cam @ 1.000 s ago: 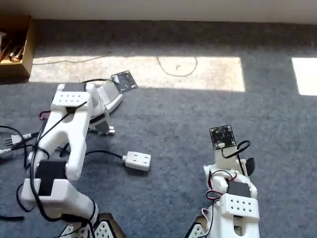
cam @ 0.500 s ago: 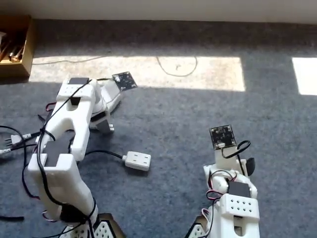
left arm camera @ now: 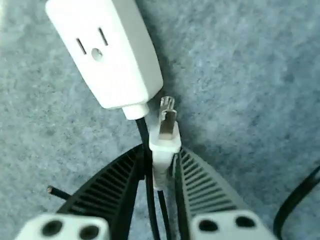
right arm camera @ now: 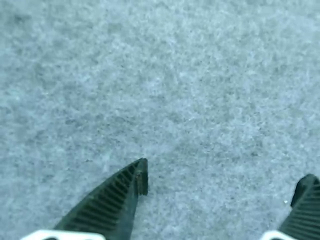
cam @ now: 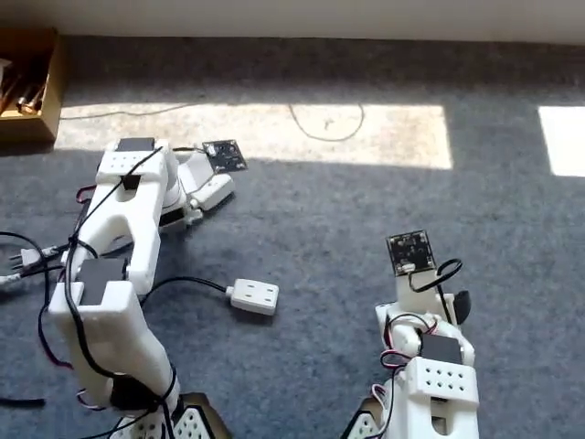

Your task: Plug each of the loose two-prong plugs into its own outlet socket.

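The left pincer [left arm camera: 162,152] is gripping the plug [left arm camera: 165,136], prongs aiming past the cord end of the outlet [left arm camera: 105,55], not its slots. The right pincer [right arm camera: 225,179] is gaping wide.

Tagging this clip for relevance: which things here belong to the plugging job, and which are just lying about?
Job: plug in left hand, white outlet block, second plug on the carpet.
Lying about: wooden box, thin wire loop.
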Controlling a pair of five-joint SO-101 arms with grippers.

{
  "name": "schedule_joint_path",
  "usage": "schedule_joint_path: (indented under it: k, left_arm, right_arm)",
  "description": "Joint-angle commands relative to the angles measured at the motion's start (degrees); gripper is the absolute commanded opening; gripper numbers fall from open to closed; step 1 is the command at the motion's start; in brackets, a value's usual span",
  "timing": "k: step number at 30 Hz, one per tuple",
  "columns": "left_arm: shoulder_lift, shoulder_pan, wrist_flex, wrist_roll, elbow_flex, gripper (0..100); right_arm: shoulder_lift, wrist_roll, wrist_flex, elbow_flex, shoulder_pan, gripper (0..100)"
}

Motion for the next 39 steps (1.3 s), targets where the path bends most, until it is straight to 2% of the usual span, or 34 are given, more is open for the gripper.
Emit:
schedule_joint_path:
  k: [1,4,6,10,15,18,26,30,32,34,37,39]
  left_arm:
    - [-1.7,1.3,1.8,-0.2,-2.0,0]
    - [-2.5,1.2,1.8,0.4,-2.2,0]
    - [-3.0,1.3,4.5,4.0,-6.3,0]
    - [-4.6,5.0,15.6,9.5,-20.6,0]
    - [-4.4,16.4,31.8,15.3,-39.7,0]
    - [-5.0,22.2,32.4,19.8,-42.1,0]
    - [-1.4,36.2,31.8,22.2,-44.0,1]
    - [2.4,45.6,31.9,22.6,-46.8,1]
    - [5.1,48.3,31.2,25.3,-48.7,1]
    - [8.8,49.1,29.5,28.1,-50.9,6]
    - [14.3,48.9,30.2,32.7,-54.6,22]
    - [16.7,49.2,31.7,33.5,-57.0,29]
  right_arm:
    - [-0.7,0.8,-0.7,-0.4,-0.5,42.9]
    - [-0.7,0.8,-0.7,-0.4,-0.5,42.9]
    - [-0.7,0.8,-0.7,-0.4,-0.5,42.9]
    - [-0.7,0.6,-0.7,-0.5,-0.4,42.9]
    - [-0.8,0.5,-0.9,-0.9,4.2,42.9]
    - [-0.7,0.5,-0.7,-2.7,7.4,42.9]
    - [-0.8,1.1,-0.7,-2.4,12.7,42.9]
    - [-0.9,7.8,-0.8,-1.1,21.3,42.9]
    - [-1.0,9.8,-1.0,-0.1,26.2,42.9]
    - [-1.0,11.0,-1.0,0.1,28.7,42.9]
    - [-1.0,11.7,-0.9,0.7,29.2,42.9]
    - [-1.0,11.8,-0.9,1.8,29.2,42.9]
